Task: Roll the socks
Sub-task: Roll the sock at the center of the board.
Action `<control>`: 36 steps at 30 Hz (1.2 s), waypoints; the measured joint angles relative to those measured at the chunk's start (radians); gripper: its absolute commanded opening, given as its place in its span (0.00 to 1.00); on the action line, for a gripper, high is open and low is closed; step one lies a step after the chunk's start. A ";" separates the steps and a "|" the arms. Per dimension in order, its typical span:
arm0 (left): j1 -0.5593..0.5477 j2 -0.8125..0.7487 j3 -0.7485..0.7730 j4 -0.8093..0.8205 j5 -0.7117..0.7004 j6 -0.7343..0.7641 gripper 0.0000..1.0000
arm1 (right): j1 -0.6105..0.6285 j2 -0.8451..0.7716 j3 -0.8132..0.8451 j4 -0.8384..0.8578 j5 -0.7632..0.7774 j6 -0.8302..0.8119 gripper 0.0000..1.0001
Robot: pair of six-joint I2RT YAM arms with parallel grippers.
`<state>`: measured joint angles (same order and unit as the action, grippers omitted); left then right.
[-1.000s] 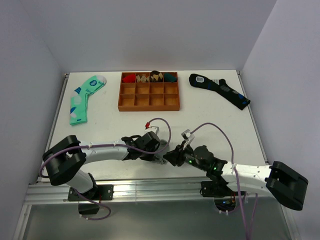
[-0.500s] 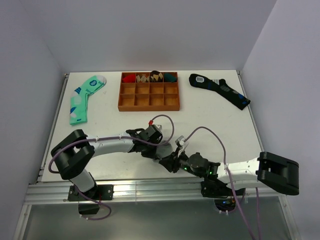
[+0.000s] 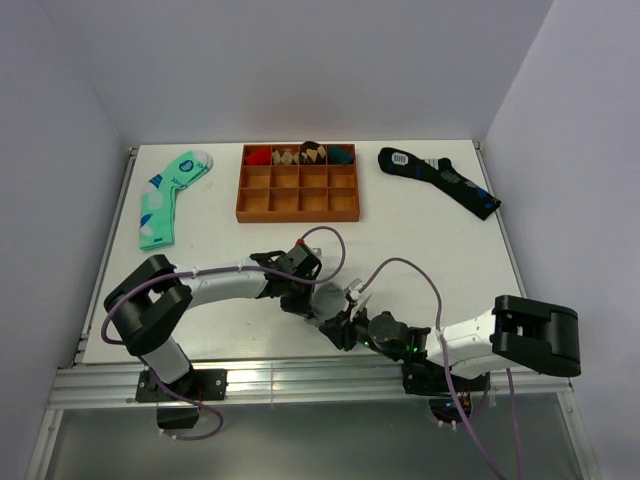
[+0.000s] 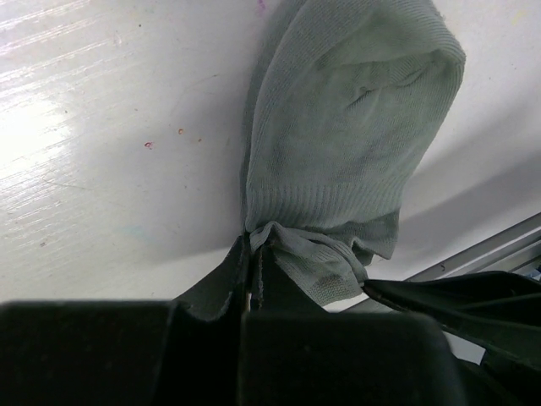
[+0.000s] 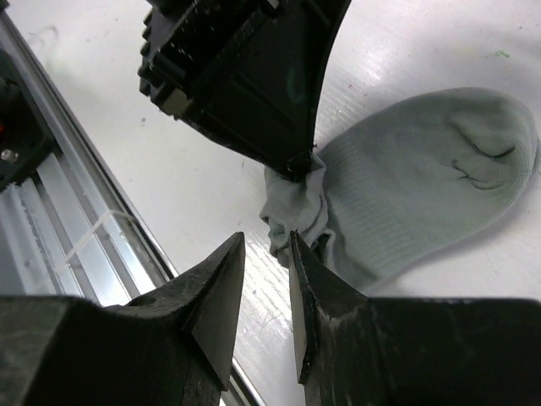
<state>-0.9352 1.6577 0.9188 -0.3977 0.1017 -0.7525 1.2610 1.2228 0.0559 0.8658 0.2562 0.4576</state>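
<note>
Pinching bunched cuff of soft, fine-ribbed light-grey socks (image 4: 347,144) with left gripper (image 4: 252,252). Holding right gripper (image 5: 267,245) just beside cuff, black wedge-shaped fingers slightly spread, empty.

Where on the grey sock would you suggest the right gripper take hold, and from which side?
On the grey sock, the bunched cuff beside the left gripper, approached from the near table edge: it stands raised, while the toe lies flat.

From above, the left end effector (image 3: 308,303) and right end effector (image 3: 337,322) hide part of the socks (image 3: 328,297).
</note>
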 measured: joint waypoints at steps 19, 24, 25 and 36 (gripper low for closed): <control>0.005 0.002 0.002 -0.009 0.010 0.008 0.00 | 0.049 0.105 0.045 0.004 0.124 -0.033 0.44; 0.005 0.002 0.002 -0.010 0.011 0.008 0.00 | 0.066 0.101 0.074 -0.046 0.153 -0.059 0.46; 0.005 0.002 0.002 -0.011 0.011 0.009 0.00 | 0.070 0.102 0.082 -0.053 0.156 -0.064 0.46; 0.005 0.007 0.031 -0.075 0.011 0.035 0.00 | 0.129 0.159 0.136 -0.113 0.243 -0.082 0.45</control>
<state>-0.9298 1.6646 0.9493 -0.4728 0.1123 -0.7177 1.3895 1.3815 0.1921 0.7528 0.4995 0.3756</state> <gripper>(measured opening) 0.025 0.443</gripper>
